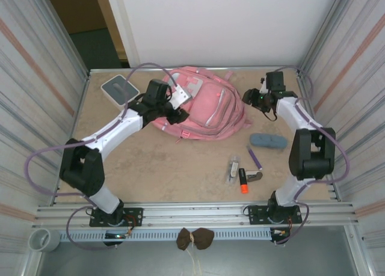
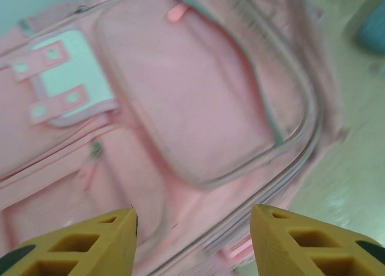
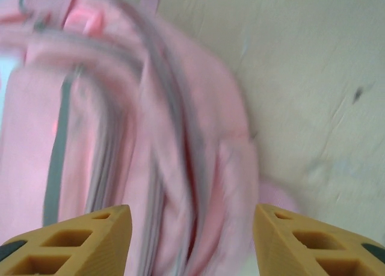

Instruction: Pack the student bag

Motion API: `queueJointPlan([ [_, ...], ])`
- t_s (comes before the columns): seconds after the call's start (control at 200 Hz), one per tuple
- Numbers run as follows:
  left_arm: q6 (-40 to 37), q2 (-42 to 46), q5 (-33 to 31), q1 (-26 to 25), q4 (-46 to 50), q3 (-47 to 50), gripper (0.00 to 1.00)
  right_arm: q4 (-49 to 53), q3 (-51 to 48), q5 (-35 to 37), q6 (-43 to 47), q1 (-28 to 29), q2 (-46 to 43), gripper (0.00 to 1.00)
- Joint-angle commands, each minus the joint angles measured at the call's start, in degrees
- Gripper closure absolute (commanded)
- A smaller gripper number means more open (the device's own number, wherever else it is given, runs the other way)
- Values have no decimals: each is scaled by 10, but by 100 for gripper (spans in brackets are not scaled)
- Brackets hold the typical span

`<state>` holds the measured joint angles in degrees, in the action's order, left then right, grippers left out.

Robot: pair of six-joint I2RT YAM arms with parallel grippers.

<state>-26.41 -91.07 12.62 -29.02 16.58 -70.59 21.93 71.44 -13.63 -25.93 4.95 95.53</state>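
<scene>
1. Left jaws stand parted and empty, above the front pocket of the student bag
2. Right jaws are parted too, gripping nothing, over the bag's zipped side
3. Flat at the far middle of the bench lies the student bag, between both arms
4. Near its right side, apart from it, lies a blue pouch
</scene>
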Motion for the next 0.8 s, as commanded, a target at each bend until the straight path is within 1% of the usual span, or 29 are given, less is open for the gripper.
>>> queueJointPlan([
  [0.0, -156, 16, -84, 4, -50, 63, 48, 8, -61, 4, 6, 50, -44, 44],
  [0.095, -194, 17, -103, 5, -50, 94, 50, 2, -108, 17, -9, 87, -63, 41],
  [0.215, -198, 25, -119, 9, -77, 143, 51, -34, -159, 34, -45, 124, -66, 39],
  [0.371, -197, 49, -109, 8, -122, 207, 51, -111, -189, -5, -101, 133, -28, 38],
  [0.451, -212, 55, -115, 4, -141, 232, 50, -126, -176, -18, -112, 134, -7, 41],
  [0.476, -219, 55, -118, 2, -144, 238, 50, -125, -171, -16, -110, 134, -4, 43],
  [0.521, -229, 55, -123, 0, -144, 244, 51, -122, -162, -12, -106, 133, -1, 50],
  [0.596, -244, 51, -131, 0, -146, 249, 51, -113, -150, -5, -92, 129, -2, 68],
  [0.676, -256, 48, -139, 0, -148, 248, 52, -104, -145, -14, -82, 121, -10, 83],
  [0.731, -261, 45, -139, 0, -151, 245, 53, -98, -143, -28, -75, 112, -16, 90],
  [0.797, -264, 44, -127, 0, -149, 240, 55, -90, -138, -54, -67, 98, -24, 94],
])
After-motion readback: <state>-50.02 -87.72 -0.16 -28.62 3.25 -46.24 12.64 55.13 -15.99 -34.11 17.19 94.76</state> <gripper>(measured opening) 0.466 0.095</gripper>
